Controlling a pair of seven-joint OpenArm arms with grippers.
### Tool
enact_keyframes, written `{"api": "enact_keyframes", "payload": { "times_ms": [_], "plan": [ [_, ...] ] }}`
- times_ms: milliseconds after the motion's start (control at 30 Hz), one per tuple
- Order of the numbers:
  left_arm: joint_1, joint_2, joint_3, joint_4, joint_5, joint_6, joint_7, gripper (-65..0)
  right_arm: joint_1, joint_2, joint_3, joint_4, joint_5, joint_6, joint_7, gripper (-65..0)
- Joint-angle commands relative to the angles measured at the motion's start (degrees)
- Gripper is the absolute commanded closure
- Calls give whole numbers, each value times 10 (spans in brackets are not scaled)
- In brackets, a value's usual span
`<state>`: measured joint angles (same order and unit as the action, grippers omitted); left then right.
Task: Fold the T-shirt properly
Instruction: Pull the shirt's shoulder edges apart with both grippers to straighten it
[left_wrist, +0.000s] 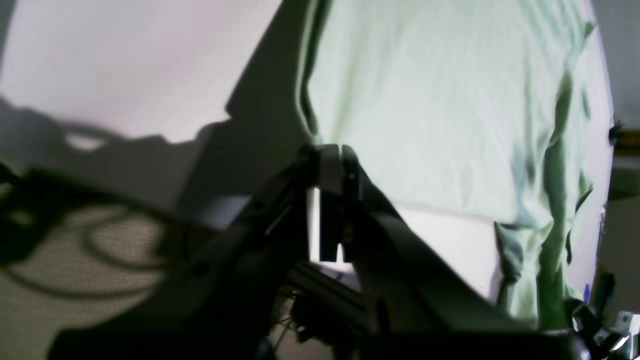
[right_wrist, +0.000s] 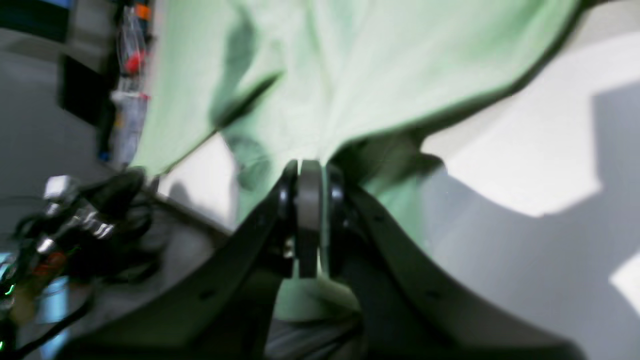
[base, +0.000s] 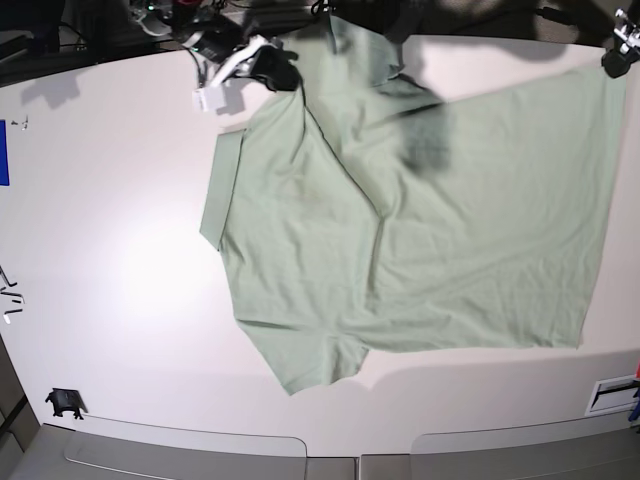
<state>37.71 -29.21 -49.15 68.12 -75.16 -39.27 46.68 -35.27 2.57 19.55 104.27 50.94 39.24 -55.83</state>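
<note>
The T-shirt (base: 420, 240) lies spread on the white table (base: 110, 230); its upper corners are lifted. The right gripper (base: 268, 62) pinches the left one.
</note>
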Motion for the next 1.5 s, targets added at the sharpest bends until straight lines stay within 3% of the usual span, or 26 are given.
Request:
{"api": "enact_keyframes", "payload": {
  "times_ms": [0, 233, 667, 800, 967, 1067, 1300, 1467],
  "plan": [
    [14, -11, -14, 22, -14, -7, -9, 0, -2, 2, 12, 21, 17, 8, -1, 0],
    [74, -11, -46, 106, -14, -7, -8, 0, -4, 3, 88, 64, 23, 8, -41, 0],
    [124, -11, -83, 150, -33, -7, 21, 0, -95, 45, 182, 72, 131, 8, -102, 0],
    [118, -10, -82, 163, -55, -7, 21, 0, -96, 47, 207, 72, 172, 8, -102, 0],
    [65, -10, -81, 178, -53, -7, 21, 0, -47, 47, 198, 71, 163, 8, -94, 0],
    [28, -10, -81, 178, -30, -7, 20, 0, -8, 47, 173, 71, 116, 8, -75, 0],
    [-42, -13, -48, 177, 92, -7, -42, 0, 63, 47, 77, 45, -92, 7, 31, 0],
    [-57, -13, -40, 177, 154, -7, -117, 0, 91, 47, 44, 40, -165, -25, 83, 0]
  ]
}}
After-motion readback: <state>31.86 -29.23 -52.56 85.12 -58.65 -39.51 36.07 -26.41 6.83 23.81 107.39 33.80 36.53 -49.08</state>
